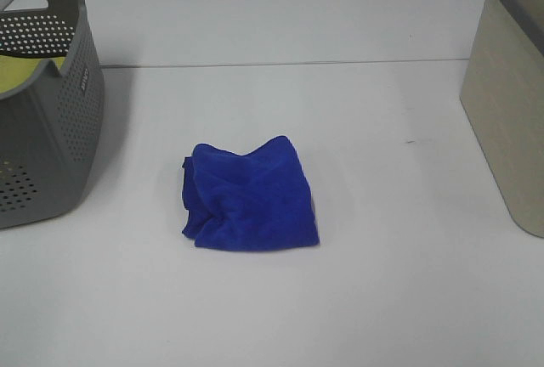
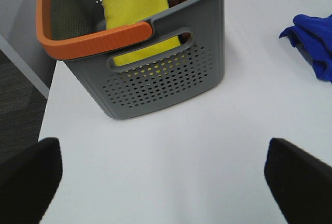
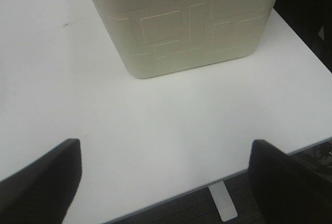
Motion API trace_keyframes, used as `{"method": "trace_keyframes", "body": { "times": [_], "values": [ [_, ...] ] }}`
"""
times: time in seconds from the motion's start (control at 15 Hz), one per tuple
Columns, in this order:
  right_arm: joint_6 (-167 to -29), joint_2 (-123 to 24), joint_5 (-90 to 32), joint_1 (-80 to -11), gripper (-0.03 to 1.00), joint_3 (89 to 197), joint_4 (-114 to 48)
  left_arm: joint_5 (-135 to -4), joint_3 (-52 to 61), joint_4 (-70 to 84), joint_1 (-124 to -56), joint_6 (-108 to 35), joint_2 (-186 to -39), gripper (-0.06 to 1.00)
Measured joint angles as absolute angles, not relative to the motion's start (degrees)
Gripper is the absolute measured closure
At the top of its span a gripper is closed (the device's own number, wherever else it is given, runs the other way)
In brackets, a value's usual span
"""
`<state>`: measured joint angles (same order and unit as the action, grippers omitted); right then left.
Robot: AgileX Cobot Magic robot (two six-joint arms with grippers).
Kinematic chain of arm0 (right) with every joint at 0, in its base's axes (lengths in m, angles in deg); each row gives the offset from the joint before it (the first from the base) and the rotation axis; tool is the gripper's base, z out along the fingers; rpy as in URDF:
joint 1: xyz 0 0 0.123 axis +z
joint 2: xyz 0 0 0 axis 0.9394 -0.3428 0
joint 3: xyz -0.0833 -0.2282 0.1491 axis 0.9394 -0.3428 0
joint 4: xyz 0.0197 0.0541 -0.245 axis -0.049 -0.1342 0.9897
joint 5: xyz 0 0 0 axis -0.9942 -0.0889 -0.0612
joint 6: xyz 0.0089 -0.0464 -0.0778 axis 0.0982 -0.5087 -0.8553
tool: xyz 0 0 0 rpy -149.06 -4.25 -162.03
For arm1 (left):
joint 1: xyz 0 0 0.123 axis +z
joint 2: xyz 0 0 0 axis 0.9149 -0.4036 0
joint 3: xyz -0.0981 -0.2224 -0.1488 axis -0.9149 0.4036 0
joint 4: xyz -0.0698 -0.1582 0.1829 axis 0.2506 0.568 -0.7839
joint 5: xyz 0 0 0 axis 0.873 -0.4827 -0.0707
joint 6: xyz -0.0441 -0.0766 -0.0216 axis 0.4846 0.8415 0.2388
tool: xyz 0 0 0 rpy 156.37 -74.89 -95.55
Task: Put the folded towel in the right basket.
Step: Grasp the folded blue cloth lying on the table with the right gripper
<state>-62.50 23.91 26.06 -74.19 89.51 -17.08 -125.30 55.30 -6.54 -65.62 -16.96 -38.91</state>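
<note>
A blue folded towel (image 1: 248, 195) lies on the white table near the middle; its edge also shows in the left wrist view (image 2: 314, 42). The right basket (image 1: 512, 99) is beige and stands at the table's right edge; the right wrist view shows its patterned wall (image 3: 184, 24). My left gripper (image 2: 166, 180) is open above bare table, in front of the grey basket. My right gripper (image 3: 166, 175) is open above bare table, in front of the beige basket. Neither gripper shows in the exterior high view, and both are empty.
A grey perforated basket (image 1: 38, 99) with an orange handle (image 2: 98, 40) stands at the left and holds a yellow towel (image 2: 137, 14). The table's front edge (image 3: 207, 185) runs close to my right gripper. A seam crosses the table behind the towel.
</note>
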Motion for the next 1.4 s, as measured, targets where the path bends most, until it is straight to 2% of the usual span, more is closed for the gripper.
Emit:
{"method": "trace_keyframes", "body": {
  "times": [1.4],
  "values": [
    [-67.0,23.9,26.0,-74.2,0.12,89.5,-16.5,-125.3,55.3,-6.5,-65.6,-17.0,-38.9,-0.04]
  ]
}}
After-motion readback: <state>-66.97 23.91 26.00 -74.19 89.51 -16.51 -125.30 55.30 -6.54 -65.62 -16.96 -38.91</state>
